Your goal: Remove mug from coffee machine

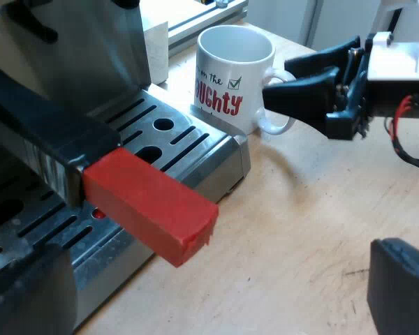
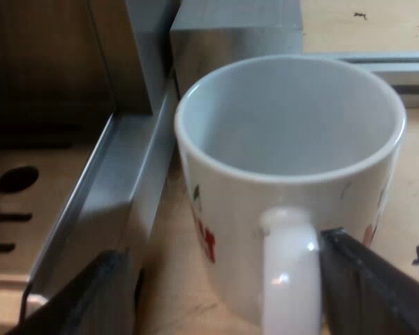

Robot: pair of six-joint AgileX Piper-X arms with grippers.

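The mug (image 1: 227, 77) is a white one with red and black lettering and a small green tick on its side. It stands upright on the wooden table (image 1: 300, 230) just beside a corner of the espresso machine (image 1: 91, 49), off the slotted metal drip tray (image 1: 188, 143). A narrow strip of table shows between the mug and the tray's edge. The right wrist view looks down into the mug (image 2: 286, 125), where the inside is bare white with no liquid in it, and the drip tray (image 2: 98, 195) runs alongside. The right gripper (image 1: 278, 82) reaches in level with the table at the mug's handle, one black finger on each side of the loop. In its own view the right gripper (image 2: 223, 251) has its jaws spread with the handle (image 2: 290, 272) between them. One finger (image 2: 377, 286) lies right at the handle's edge and the other (image 2: 77, 293) stands apart from it, so nothing is pinched. The left gripper (image 1: 209, 289) hangs over the front of the drip tray with its jaws wide apart. One finger (image 1: 401, 286) is over the table and the other is over the tray. Between them and farther in, the holder's dark handle juts out from the machine's front, ending in its red block (image 1: 150, 206) above the tray's edge. Neither left finger touches it.
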